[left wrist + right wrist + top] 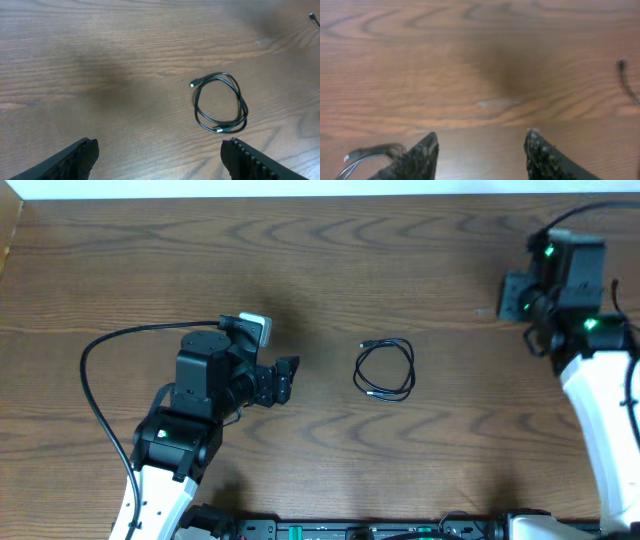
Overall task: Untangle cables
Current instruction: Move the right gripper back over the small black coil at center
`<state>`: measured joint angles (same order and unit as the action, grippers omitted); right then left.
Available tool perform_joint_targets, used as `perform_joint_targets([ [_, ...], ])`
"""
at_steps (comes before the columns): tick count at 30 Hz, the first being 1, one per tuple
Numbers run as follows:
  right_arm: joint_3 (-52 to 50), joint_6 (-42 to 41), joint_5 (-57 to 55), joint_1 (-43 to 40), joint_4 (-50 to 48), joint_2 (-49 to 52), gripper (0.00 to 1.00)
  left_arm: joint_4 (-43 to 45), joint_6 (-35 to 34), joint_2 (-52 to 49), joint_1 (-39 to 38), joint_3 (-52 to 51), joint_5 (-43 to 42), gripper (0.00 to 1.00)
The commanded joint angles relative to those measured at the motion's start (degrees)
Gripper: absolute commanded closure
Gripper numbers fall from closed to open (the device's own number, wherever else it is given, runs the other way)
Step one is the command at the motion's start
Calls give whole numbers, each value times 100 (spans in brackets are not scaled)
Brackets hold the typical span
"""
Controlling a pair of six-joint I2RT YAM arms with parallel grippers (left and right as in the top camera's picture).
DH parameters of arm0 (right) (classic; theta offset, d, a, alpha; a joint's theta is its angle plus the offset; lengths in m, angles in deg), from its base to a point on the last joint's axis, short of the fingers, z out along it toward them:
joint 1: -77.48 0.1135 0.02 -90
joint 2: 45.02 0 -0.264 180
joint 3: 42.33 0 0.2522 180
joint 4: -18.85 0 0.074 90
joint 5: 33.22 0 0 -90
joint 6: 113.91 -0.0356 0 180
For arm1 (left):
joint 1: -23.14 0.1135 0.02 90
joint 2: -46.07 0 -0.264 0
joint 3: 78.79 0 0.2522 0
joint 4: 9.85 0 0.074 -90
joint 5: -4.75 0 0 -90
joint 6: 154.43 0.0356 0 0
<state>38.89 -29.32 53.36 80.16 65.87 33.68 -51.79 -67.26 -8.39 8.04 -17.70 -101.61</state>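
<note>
A: Where is the cable, and why do the arms stand off?
B: The black cable (385,369) lies coiled on the wooden table (200,260). The left gripper (160,160), jaws wide, sits at its 9 o'clock, likely lined up to reach in. The right gripper (480,152), only part open, hangs well apart at 2 o'clock.
A: Its heading?
B: A near-round loop with no clear long axis; both plug ends (368,344) point toward 9 o'clock

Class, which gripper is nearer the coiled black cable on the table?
Left. The left gripper sits just left of the cable in the overhead view; the right gripper is farther away, toward the upper right.
</note>
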Motion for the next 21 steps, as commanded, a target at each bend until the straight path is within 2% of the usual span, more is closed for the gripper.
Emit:
perform_joint_targets([
  [1, -442, 33, 192, 356, -323, -197, 44, -13, -26, 68, 17, -31, 85, 17],
  [11, -960, 37, 212, 1132, -861, 57, 28, -26, -26, 68, 17, -31, 210, 16],
  [17, -962, 619, 455, 1399, -975, 367, 24, -28, -26, 68, 17, -31, 208, 16],
  [21, -962, 638, 476, 1473, -1080, 540, 21, -26, -26, 66, 17, -31, 208, 16],
])
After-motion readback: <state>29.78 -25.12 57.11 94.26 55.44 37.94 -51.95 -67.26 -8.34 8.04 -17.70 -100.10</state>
